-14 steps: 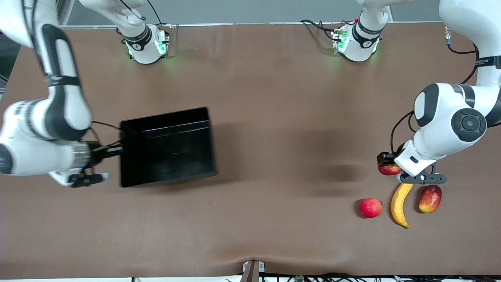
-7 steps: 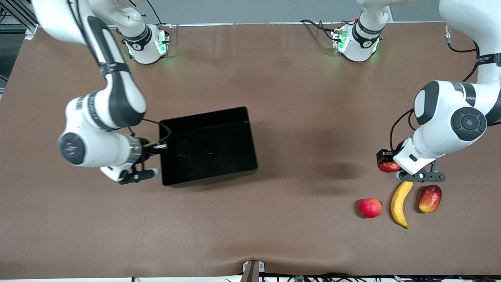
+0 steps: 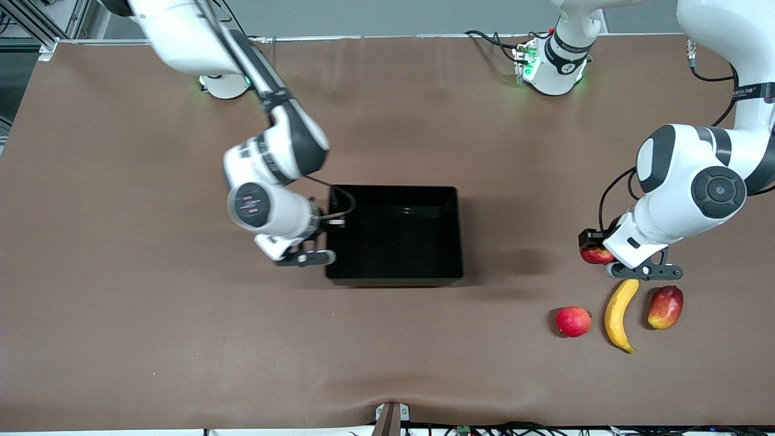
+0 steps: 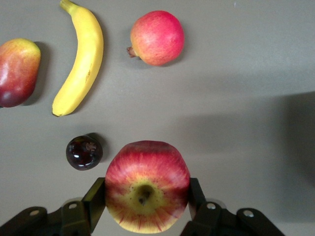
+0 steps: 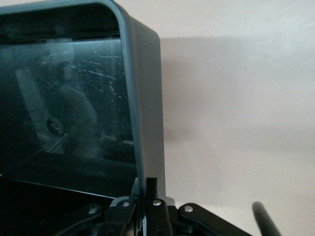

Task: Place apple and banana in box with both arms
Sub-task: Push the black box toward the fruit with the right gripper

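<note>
- We see a wide brown table with a slight ripple at the edge nearest the front camera, a grey wall strip along the edge where the two arm bases stand, and cables along that nearest edge.
- We count one box, black and glossy, near the middle of the table.
- We count five fruits at the left arm's end: one apple, one banana, one pinkish-red round fruit, one mango and one small dark round fruit.
- The banana lies between the pinkish-red fruit and the mango; all three are nearer the front camera than the apple.
- The left gripper is clamped on the apple, a finger on each side.
- The right gripper pinches the box's wall at the end toward the right arm, its fingers closed on the rim.
- Only the left wrist view shows the dark fruit just beside the apple, and the apple's pale yellow stem patch.
- Only the right wrist view shows scratches and reflections on the box's inside floor and the pinched rim.
</note>
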You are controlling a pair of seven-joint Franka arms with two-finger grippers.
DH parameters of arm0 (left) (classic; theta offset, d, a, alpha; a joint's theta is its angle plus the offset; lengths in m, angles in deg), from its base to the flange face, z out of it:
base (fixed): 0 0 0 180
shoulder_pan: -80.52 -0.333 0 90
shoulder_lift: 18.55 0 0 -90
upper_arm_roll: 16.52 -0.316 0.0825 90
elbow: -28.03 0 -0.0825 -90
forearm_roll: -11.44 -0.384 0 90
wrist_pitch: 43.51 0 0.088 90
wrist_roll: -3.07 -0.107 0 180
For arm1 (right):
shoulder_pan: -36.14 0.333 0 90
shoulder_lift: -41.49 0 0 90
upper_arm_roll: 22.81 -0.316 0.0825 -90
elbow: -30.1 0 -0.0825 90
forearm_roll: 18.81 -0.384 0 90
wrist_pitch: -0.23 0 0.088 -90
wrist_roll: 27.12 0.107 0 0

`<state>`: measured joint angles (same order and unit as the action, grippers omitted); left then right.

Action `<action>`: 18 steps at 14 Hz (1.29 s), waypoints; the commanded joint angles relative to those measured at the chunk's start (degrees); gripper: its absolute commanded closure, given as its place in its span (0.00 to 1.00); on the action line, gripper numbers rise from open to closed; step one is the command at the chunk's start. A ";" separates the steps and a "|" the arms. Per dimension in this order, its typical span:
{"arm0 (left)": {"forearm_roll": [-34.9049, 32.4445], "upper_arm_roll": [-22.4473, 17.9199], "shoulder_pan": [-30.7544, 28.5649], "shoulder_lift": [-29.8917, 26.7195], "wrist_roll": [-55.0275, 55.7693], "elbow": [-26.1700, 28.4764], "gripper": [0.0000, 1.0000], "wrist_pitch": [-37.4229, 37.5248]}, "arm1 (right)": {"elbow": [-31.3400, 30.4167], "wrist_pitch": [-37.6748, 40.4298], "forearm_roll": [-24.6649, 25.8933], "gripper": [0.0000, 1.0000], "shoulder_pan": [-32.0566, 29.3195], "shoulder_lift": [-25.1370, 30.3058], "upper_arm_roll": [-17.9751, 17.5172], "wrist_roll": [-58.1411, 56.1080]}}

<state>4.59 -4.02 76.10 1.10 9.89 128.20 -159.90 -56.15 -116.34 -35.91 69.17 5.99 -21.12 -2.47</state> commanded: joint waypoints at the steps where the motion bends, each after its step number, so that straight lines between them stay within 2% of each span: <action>1: -0.62 0.68 0.03 -1.20 1.09 0.81 1.00 0.89 | 1.00 -3.73 -3.10 1.00 2.63 -2.37 0.51 3.29; 3: -0.62 0.85 0.03 -1.11 1.09 0.90 1.00 0.89 | 0.82 -7.51 -5.21 1.00 4.75 -4.22 0.60 4.09; 4: -0.62 1.46 0.03 -1.02 1.09 0.90 1.00 0.89 | 0.91 -7.87 -5.22 0.95 4.76 -4.75 0.60 4.00; 5: -0.62 1.56 0.03 -1.02 1.18 0.99 1.00 0.89 | 1.00 -7.88 -4.61 0.04 5.02 -4.75 0.69 3.83; 6: -0.62 1.64 0.11 -0.93 1.26 0.99 1.00 0.89 | 1.26 -7.70 -4.00 0.00 5.02 -4.41 0.78 3.48; 9: -0.79 1.64 2.13 -0.76 5.12 0.90 1.00 0.81 | 5.11 -4.12 -3.55 0.00 4.23 -3.61 1.13 3.74; 13: -0.80 2.17 3.45 -0.67 7.76 0.73 1.00 0.72 | 19.60 16.69 -1.27 0.00 2.48 -3.61 5.69 3.39; 15: -0.71 2.26 5.11 0.21 11.52 0.81 1.00 0.37 | 23.30 22.77 -1.18 0.00 1.51 -3.44 7.98 3.21; 18: -0.62 2.26 10.12 1.70 19.17 0.90 1.00 -2.43 | 25.08 29.80 -1.18 0.00 -1.91 2.17 9.21 3.21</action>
<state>4.59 -1.69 82.98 2.10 24.07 129.08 -160.49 -31.78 -90.67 -38.02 69.48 4.85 -11.95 0.72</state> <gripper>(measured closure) 0.291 0.000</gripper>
